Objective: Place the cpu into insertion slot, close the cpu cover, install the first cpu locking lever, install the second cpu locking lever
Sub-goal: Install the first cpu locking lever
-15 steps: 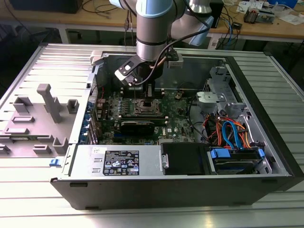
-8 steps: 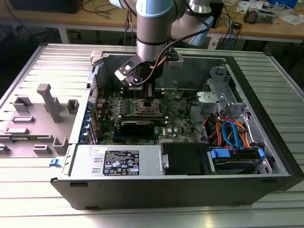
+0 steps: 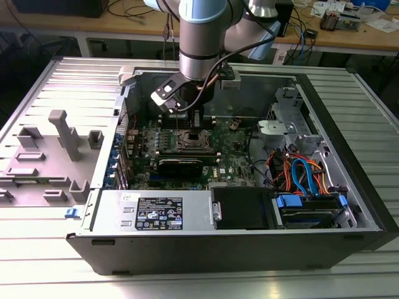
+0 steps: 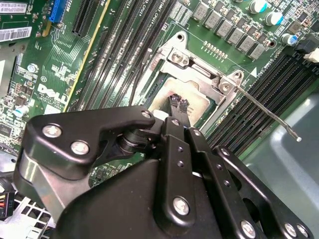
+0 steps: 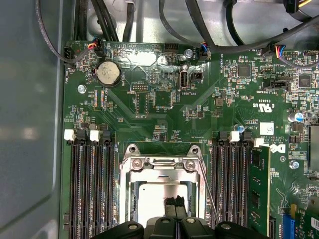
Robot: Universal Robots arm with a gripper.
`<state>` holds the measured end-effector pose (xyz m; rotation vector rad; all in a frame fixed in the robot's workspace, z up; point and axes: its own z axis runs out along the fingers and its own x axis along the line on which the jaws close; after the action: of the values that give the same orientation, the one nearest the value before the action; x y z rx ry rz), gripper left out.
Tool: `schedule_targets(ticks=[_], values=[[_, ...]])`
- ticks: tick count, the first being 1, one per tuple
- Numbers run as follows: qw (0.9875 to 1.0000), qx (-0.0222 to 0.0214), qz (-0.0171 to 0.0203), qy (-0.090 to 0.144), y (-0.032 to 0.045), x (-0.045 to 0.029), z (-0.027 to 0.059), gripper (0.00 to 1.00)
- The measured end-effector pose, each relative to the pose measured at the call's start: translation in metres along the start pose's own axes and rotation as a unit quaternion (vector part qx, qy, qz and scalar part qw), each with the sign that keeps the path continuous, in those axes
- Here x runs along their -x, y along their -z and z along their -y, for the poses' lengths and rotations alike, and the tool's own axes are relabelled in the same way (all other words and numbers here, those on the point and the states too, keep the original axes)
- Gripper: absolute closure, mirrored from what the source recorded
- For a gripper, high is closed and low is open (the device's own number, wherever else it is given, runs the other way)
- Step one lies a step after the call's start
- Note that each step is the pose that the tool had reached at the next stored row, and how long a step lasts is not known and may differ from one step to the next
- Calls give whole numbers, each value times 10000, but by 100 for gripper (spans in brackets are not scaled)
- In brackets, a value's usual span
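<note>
Exterior view: arm [image 3: 199, 37] reaches down into the open computer case [image 3: 349, 187], gripper [image 3: 195, 129] over the socket [image 3: 190, 139] mid-board. In both wrist views the chip [image 5: 152, 196] sits in the socket, silver top showing through the cut-out of the metal cover [image 5: 159, 173], which looks flat around it. Fingertips [image 5: 169, 202] pinched narrow, nothing between them, right at the chip's top; contact unclear. One thin lever [image 4: 269, 112] sticks out loose from the socket corner over the memory slots [image 4: 266, 84].
</note>
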<state>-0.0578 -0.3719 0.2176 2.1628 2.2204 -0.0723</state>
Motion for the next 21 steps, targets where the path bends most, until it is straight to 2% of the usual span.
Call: schedule_targets(ticks=[5, 9, 14, 21], values=[[10000, 1, 0, 21, 13, 0, -1, 89], [10000, 2, 0, 29, 149, 7, 0, 89], [10000, 3, 2, 55, 284, 12, 1, 89], [10000, 4, 1, 61, 293, 12, 1, 89]])
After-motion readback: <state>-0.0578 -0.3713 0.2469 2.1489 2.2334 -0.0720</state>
